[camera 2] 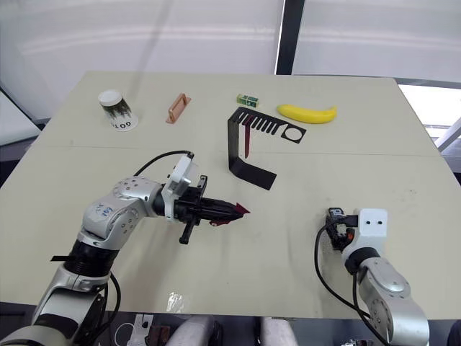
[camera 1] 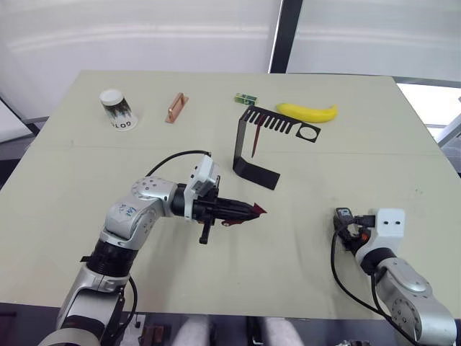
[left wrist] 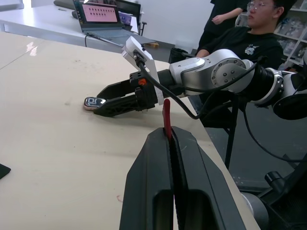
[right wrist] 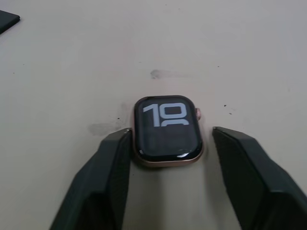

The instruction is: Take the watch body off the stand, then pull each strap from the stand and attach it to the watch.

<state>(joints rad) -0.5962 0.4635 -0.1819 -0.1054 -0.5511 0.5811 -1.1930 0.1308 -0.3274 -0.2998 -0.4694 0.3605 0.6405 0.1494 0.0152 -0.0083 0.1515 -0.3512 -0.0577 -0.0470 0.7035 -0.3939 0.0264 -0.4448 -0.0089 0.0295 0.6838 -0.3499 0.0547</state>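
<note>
We see the tabletop (camera 1: 86,180) carrying everything, with the stand (camera 1: 252,148) upright near its middle, its slotted top arm reaching toward the robot's right. One strap (camera 1: 256,139) hangs from a slot there, waiting its turn.

Our left gripper (camera 1: 248,210) is clenched on the other strap (left wrist: 167,116), which pokes out past the fingertips; we judge it is held this way so the free end can be slid into the watch. It points across toward the right side.

The watch body (right wrist: 167,130) lies flat on the tabletop, screen up, well apart from the stand. Our right gripper (right wrist: 168,158) is released, its fingers flanking the case; one finger looks to touch it, the other stands off. We take this as steadying or getting ready to grip for the attachment.

Along the far edge sit a banana (camera 1: 308,112), a paper cup (camera 1: 117,109), a copper-coloured bar (camera 1: 176,107) and a small green block (camera 1: 245,99). None lies between the grippers.
</note>
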